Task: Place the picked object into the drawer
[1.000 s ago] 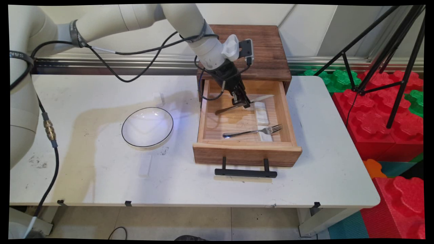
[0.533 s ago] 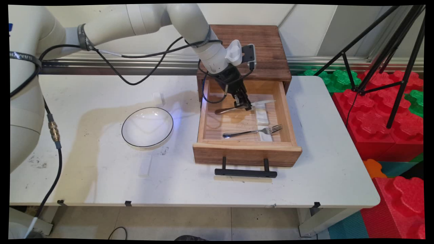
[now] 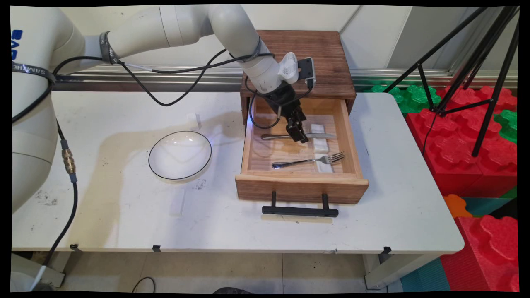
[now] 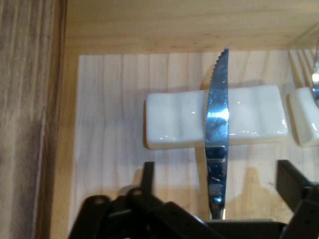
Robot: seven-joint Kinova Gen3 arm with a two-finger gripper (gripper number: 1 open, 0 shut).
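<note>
At the near side of the white table (image 3: 248, 231), an open band of bare surface is seen along the front edge. A black drawer handle (image 3: 299, 210) projects toward that edge from the wooden drawer (image 3: 301, 188), which is pulled out of a dark wooden cabinet (image 3: 327, 62) standing at the far edge. To the drawer's left, a white bowl with a dark rim (image 3: 180, 155) is set well apart from it, with a small white block (image 3: 177, 201) nearer the front edge and another (image 3: 193, 120) beyond the bowl. Inside the drawer, a fork (image 3: 308, 160) is laid near the front wall, its tines on a white rest (image 3: 324, 164). Farther in, a knife (image 3: 296, 136) is laid across the drawer with its serrated blade on a second white rest (image 4: 214, 123). The gripper (image 3: 299, 135) is positioned over the knife's middle, and its fingers (image 4: 294, 181) are spread wide either side of the blade, nothing being held. Bare drawer floor is left between the knife and the back wall.
</note>
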